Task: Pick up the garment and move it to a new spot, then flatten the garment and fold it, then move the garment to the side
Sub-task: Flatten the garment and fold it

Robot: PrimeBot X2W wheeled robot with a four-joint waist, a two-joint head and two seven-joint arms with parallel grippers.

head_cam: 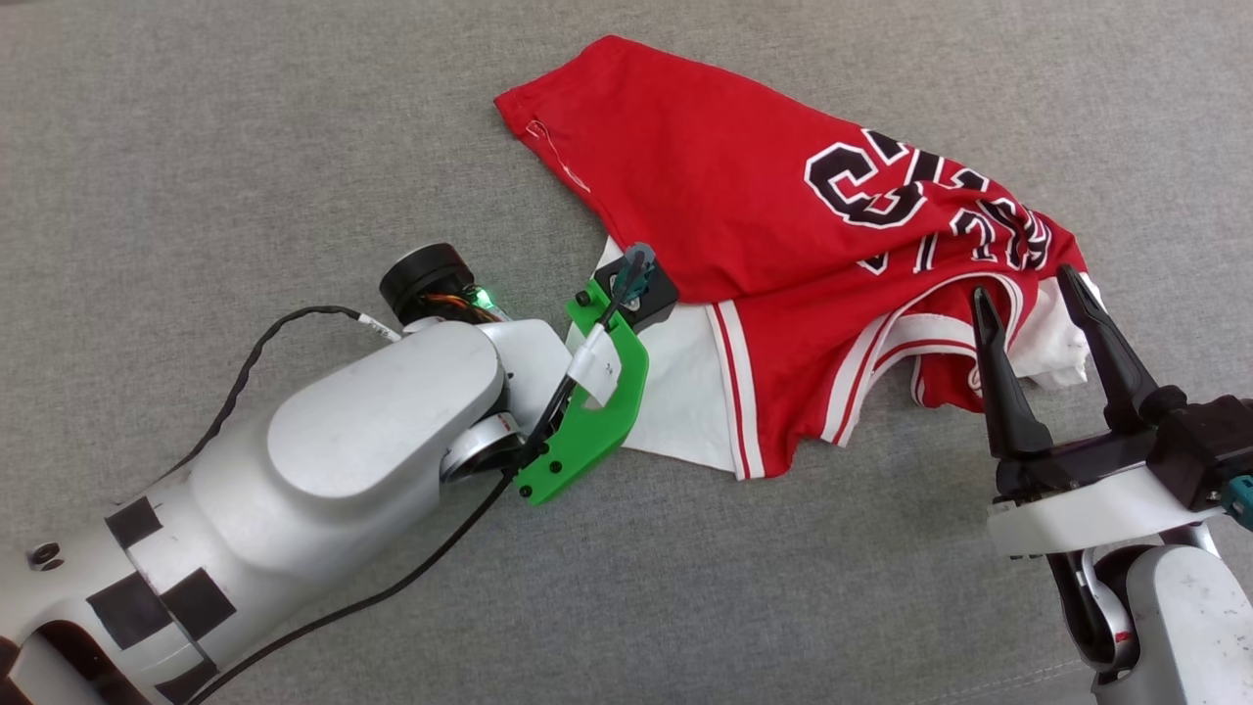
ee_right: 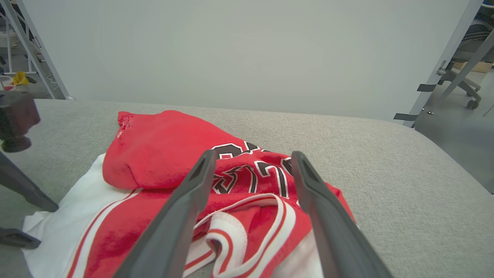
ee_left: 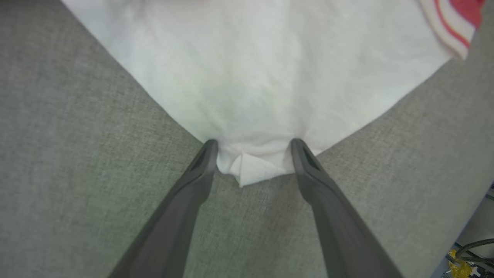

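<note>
Left gripper (ee_left: 252,143) fingers (ee_left: 200,166), spread wide, straddle the garment's (head_cam: 724,186) white corner; right gripper (ee_right: 252,154) fingers, also wide, hover over it.

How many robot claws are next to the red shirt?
2. The left gripper straddles a white corner of the red jersey T-shirt, jaws open; the right gripper is open at its striped neckline.

Open room: grey cloth surface (head_cam: 245,127) — left and front of the garment (head_cam: 724,196).
In the way: left forearm (head_cam: 372,431) — across the near left.
</note>
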